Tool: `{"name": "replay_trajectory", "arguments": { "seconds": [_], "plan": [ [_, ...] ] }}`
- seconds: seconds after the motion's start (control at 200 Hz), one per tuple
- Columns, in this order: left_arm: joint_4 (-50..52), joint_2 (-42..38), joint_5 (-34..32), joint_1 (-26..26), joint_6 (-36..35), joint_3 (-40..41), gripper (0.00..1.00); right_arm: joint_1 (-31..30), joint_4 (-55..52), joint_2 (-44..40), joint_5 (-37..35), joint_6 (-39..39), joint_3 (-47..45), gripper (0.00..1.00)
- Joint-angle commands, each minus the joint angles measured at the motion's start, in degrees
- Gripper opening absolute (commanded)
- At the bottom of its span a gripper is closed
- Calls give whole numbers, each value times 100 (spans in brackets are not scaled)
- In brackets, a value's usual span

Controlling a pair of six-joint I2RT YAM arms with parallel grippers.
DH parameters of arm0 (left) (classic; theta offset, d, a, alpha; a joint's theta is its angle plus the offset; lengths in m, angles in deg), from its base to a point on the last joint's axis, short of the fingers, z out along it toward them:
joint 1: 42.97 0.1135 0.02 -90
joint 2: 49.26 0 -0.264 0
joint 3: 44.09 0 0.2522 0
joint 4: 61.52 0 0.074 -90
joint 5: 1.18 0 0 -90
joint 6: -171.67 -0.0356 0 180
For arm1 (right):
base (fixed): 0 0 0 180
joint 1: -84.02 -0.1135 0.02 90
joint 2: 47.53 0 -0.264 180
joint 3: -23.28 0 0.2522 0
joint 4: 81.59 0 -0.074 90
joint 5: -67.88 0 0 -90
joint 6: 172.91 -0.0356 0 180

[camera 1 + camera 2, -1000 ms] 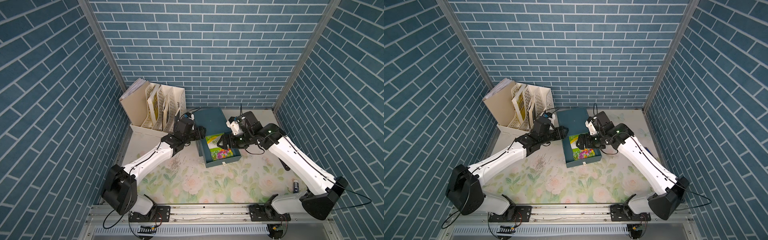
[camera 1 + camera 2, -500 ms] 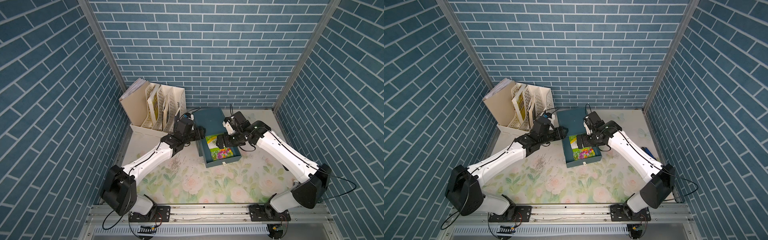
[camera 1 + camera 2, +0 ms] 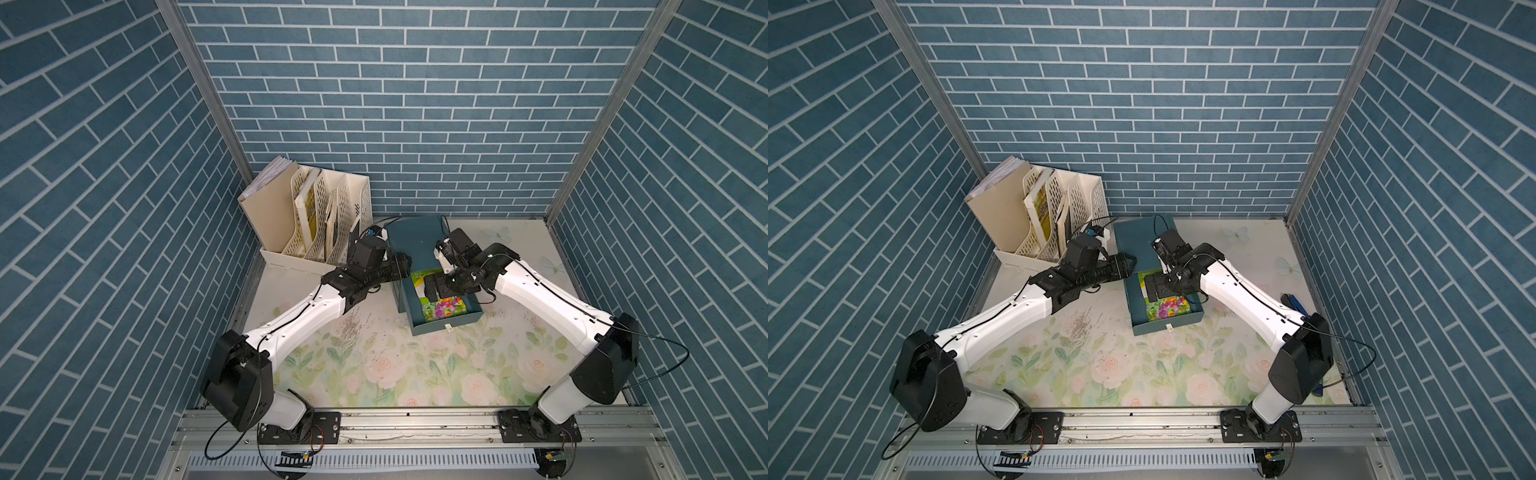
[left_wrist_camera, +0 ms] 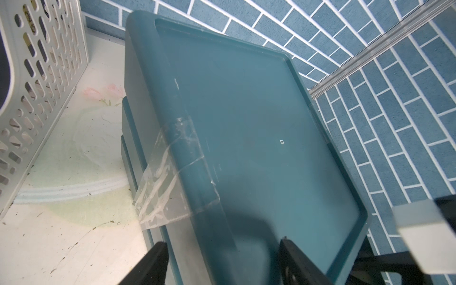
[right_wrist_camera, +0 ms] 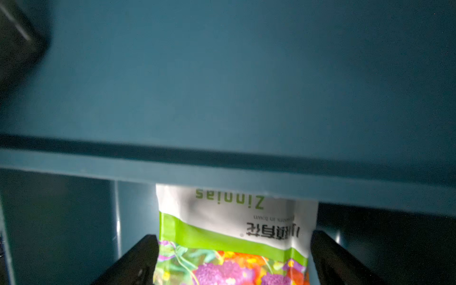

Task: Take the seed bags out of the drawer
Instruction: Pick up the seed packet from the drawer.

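Where the bag lies: the bag (image 3: pixel 442 309) (image 3: pixel 1168 309) lies flat on the floor of the pulled-out drawer (image 3: pixel 451 328) (image 3: pixel 1169 327), with its flowered end toward the drawer's front wall.
Bag, look: glossy, with mixed flowers, a green band and a white end printed "Zinnias" (image 5: pixel 234 222). In the right wrist view that white end runs out of sight behind a teal edge.
Right end effector: it hangs low over the bag (image 3: pixel 433 291) (image 5: pixel 234 259), within the drawer's walls. Its jaws are spread wide, with one finger (image 5: pixel 138 259) just beside each long side of the bag. No grip shows.
Left end effector: it sits at the cabinet's upper left edge (image 3: pixel 400 266) (image 4: pixel 222 259). Its fingers (image 4: pixel 158 261) stand apart with that edge between them. Whether they press on it cannot be told.
Cabinet: teal (image 3: pixel 415 237) (image 4: pixel 246 123), it stands behind the drawer near the back wall. A clear strip of tape (image 4: pixel 167 185) is folded over its left edge.
Rack: cream and perforated (image 3: pixel 320 220), it stands just left of the cabinet and holds papers.
Tabletop: floral print (image 3: pixel 374 374), with dark specks scattered left of the drawer.
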Motion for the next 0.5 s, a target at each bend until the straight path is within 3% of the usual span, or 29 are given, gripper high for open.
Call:
{"name": "replay_trajectory", "arguments": {
  "seconds": [0.0, 0.495],
  "plan": [
    [319, -58, -36, -44, -39, 62, 75, -76, -131, 124, -327, -9, 216, 100],
    [401, -157, -45, -44, -63, 86, 75, -185, -248, 203, -724, -103, 320, 100]
  ]
}}
